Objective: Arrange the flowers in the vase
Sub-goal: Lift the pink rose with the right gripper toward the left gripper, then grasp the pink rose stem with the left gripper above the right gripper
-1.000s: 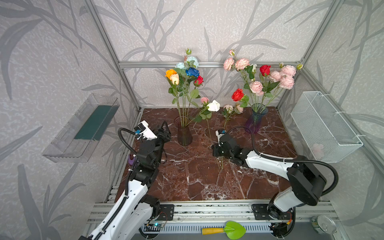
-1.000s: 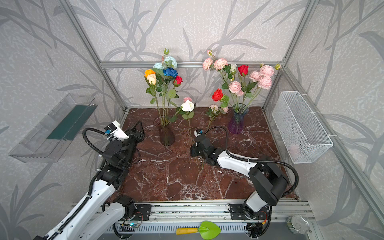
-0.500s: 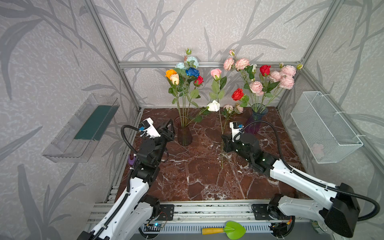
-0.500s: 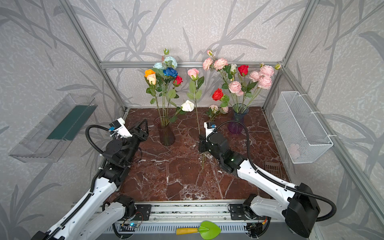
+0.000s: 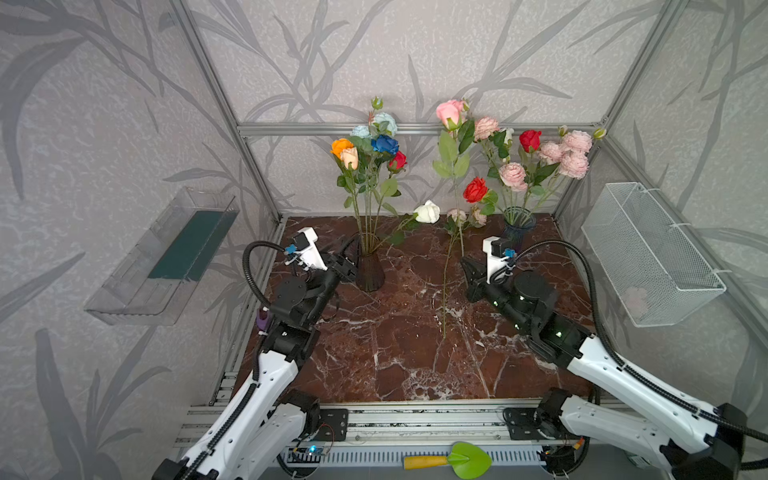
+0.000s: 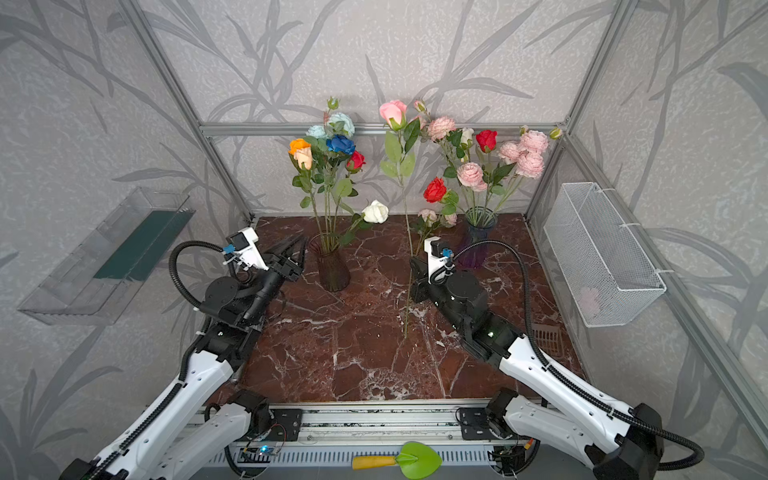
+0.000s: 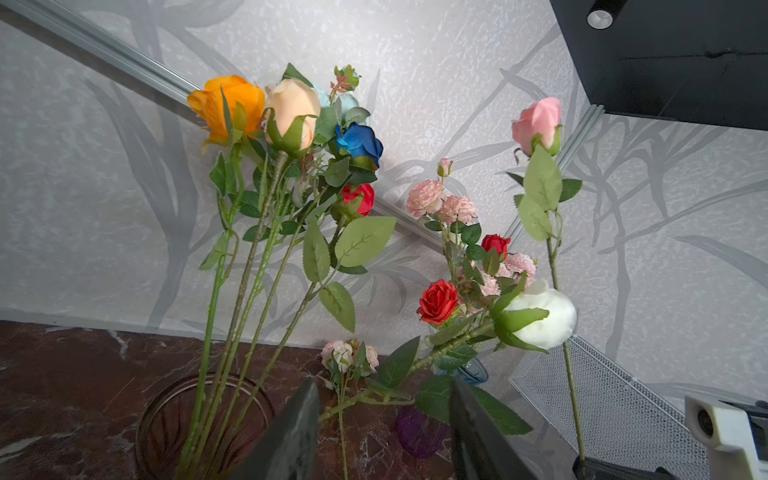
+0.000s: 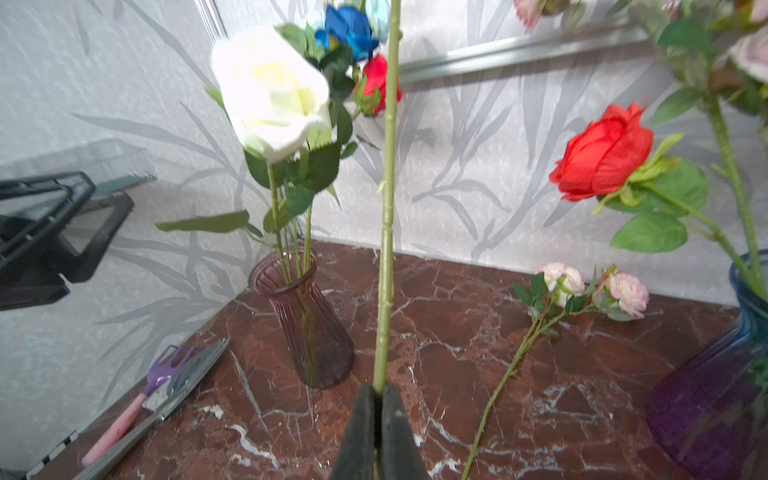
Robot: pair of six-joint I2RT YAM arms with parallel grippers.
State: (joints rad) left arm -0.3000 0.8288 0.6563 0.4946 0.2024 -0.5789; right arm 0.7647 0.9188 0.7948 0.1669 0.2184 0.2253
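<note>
My right gripper is shut on the lower stem of a pink rose and holds it upright over the table's middle, in both top views. Left of it stands a brown ribbed vase with orange, peach, blue, red and white roses. At the back right, a blue-purple vase holds frilly pink blooms and red roses. A small-bloomed pink flower lies on the table between the vases. My left gripper is open and empty, close to the brown vase's left side.
A white wire basket hangs on the right wall and a clear tray on the left wall. A purple-and-pink toy rake lies along the table's left edge. A green trowel rests on the front rail.
My right gripper has lifted the pink rose upright, its bloom now above the bouquets, and shifted right and back. My left gripper has edged closer to the brown vase.
</note>
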